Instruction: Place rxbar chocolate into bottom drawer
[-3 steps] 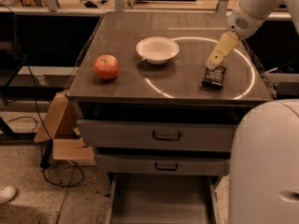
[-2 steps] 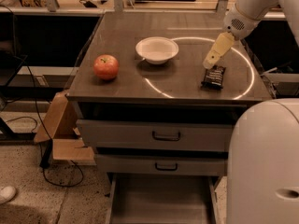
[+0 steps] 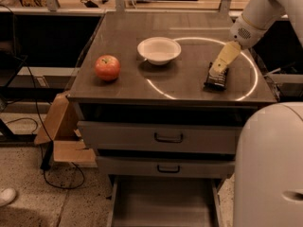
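The rxbar chocolate (image 3: 217,80), a small black-wrapped bar, lies flat on the right side of the cabinet top. My gripper (image 3: 219,68) hangs from the white arm at the upper right, with its tan tip just above the bar's far end, at or near touching it. The bottom drawer (image 3: 163,205) is pulled out below the two upper drawers, showing a plain grey interior with nothing in it.
A red apple (image 3: 107,67) sits on the left of the cabinet top (image 3: 142,86) and a white bowl (image 3: 159,49) in the middle. The two upper drawers (image 3: 161,137) are shut. The robot's white body (image 3: 270,169) fills the lower right. A cardboard box (image 3: 59,126) and cables lie at the left.
My gripper has come down and slightly right, closer to the rxbar chocolate. The bar, apple, bowl and drawers have not moved.
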